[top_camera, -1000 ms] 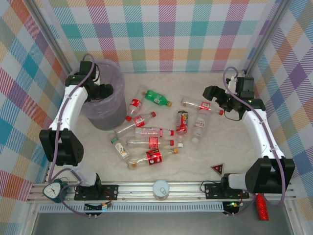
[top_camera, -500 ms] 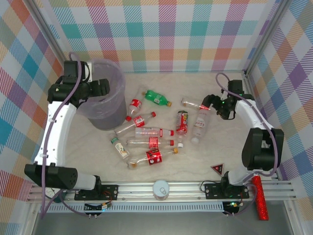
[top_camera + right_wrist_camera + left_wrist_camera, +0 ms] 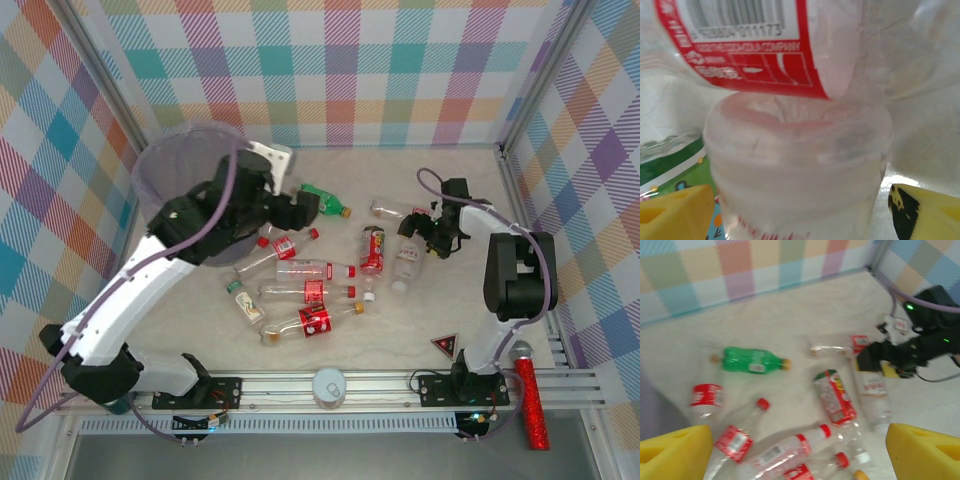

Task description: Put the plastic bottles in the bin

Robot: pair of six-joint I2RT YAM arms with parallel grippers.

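Note:
Several plastic bottles lie mid-table: a green one (image 3: 322, 197), a bright-labelled one (image 3: 372, 248), a whitish one (image 3: 406, 268) and clear red-labelled ones (image 3: 305, 291). The pale-purple bin (image 3: 165, 170) stands at the back left, partly behind my left arm. My left gripper (image 3: 308, 208) hangs open above the pile with nothing between its yellow pads (image 3: 675, 452). The green bottle (image 3: 752, 361) lies below it. My right gripper (image 3: 418, 238) is down at the whitish bottle (image 3: 800, 150). Its open fingers (image 3: 925, 210) straddle the bottle's end, and the bottle rests on the table.
A red triangle (image 3: 445, 346) lies at the front right. A red glittery stick (image 3: 535, 405) and a white round object (image 3: 328, 385) sit by the front rail. Checked walls close in the back and both sides.
My left arm has swung from over the bin out to the right above the bottles. My right gripper has moved left and down onto the whitish bottle, its jaws narrowing a little.

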